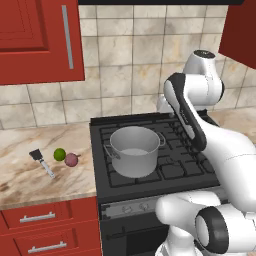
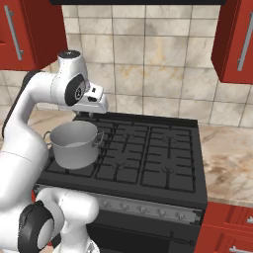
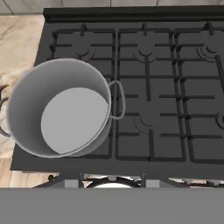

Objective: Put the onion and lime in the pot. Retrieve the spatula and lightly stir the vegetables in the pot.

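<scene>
The grey steel pot stands on the front left burner of the stove, and its pale interior holds nothing. On the marble counter to the left lie the green lime, the reddish-purple onion touching it, and the spatula with its black blade pointing away. My gripper hangs high above the front of the stove, to the right of the pot, looking down on it. Its fingers are wide open.
The black stove has several grated burners to the right of the pot. Red cabinets hang above the counter on the left. A second stretch of counter lies right of the stove.
</scene>
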### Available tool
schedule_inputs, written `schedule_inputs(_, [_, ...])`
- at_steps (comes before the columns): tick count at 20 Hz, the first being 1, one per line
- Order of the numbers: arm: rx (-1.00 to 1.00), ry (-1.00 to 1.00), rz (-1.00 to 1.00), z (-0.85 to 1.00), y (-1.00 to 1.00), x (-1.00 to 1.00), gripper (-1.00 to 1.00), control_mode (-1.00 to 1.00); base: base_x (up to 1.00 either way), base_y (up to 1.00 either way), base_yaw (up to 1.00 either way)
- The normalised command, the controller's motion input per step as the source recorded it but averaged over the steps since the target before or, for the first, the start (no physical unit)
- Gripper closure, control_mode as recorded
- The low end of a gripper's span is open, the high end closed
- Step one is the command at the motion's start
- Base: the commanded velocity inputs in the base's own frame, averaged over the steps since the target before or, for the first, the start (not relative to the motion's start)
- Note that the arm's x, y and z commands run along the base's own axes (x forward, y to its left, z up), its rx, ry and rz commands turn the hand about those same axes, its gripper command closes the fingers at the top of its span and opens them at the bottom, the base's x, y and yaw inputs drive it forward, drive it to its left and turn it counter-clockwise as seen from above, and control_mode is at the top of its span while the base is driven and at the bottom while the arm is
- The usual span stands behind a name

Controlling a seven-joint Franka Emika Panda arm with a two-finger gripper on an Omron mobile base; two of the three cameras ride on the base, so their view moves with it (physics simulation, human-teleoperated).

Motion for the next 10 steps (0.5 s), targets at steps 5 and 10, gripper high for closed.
schedule_inputs(5, [0.0,0.0,0.04,-0.37,0.61,-0.49,-1.0,-1.0,0.0,0.0,0.0])
schedule_inputs(10, [-0.01,-0.14,0.26,-0.15,1.0,-0.76,-1.0,-1.0,0.0,0.0,0.0])
